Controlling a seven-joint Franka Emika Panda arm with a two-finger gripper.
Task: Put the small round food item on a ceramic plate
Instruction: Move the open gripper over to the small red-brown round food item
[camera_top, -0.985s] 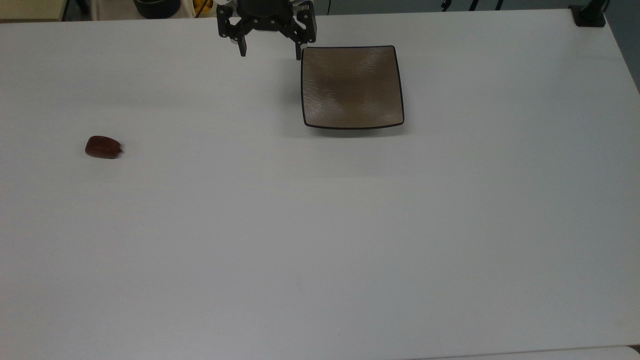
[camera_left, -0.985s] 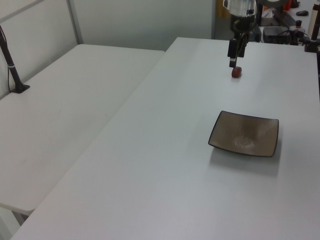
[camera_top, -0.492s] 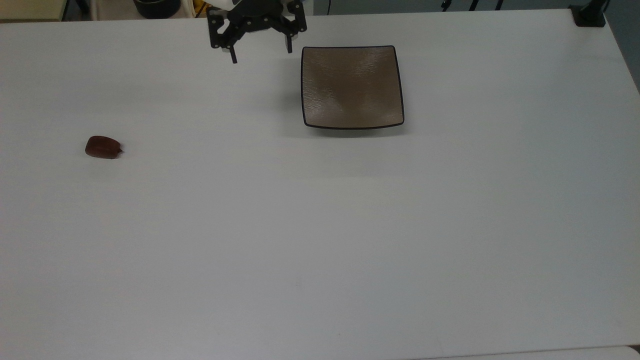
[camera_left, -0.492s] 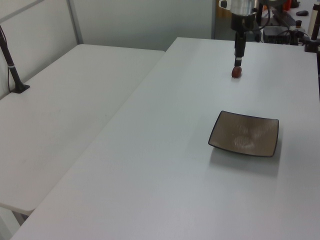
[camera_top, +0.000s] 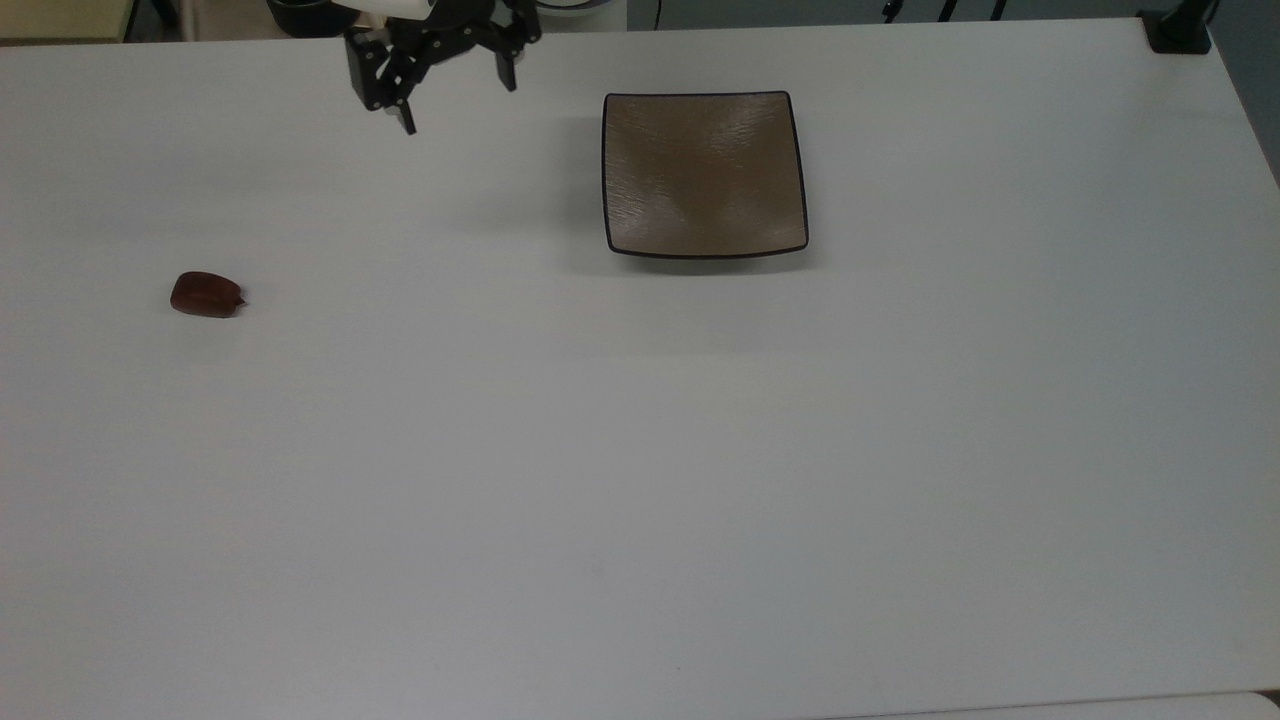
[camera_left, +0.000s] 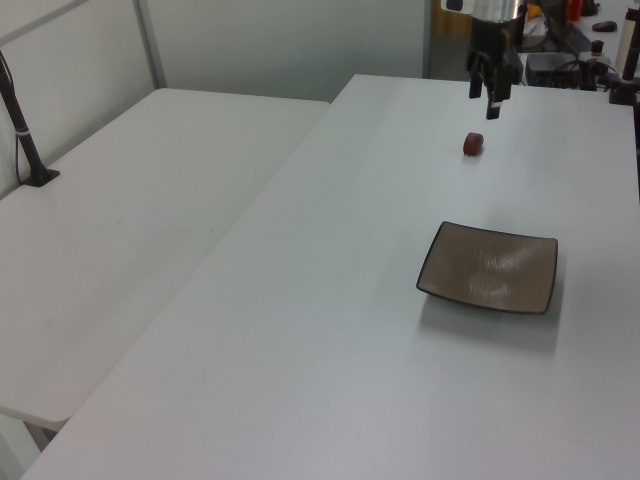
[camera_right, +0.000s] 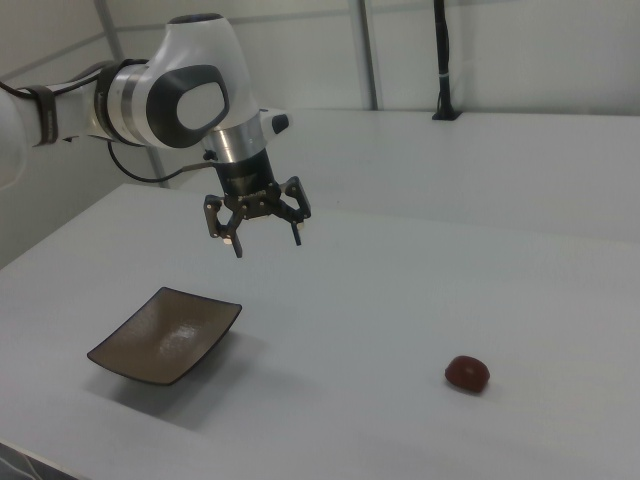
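Lying bare on the white table (camera_top: 640, 450): the small round food item (camera_top: 206, 295), a dark reddish-brown lump, well apart from the ceramic plate (camera_top: 704, 172) and off toward the top view's left of it. Long axis running roughly left to right in the top view, with the slightly pointed end turned toward the plate. Hanging above the table, between lump and plate but far nearer the plate: the pincer (camera_top: 455, 85), fingers spread apart and holding nothing, tips pointing down and clear of the surface. From the pincer, the food item sits toward the top view's lower left, a long stretch of bare table in between; in the right view the same gap shows, pincer (camera_right: 262, 234) above and just past the plate (camera_right: 165, 335), lump (camera_right: 467, 373) away at the right view's right. Judged from this: approach only begun, a long sideways travel away from the plate and a descent needed, then fingers probably closing across the lump's short width. Plate empty, nothing yet delivered.
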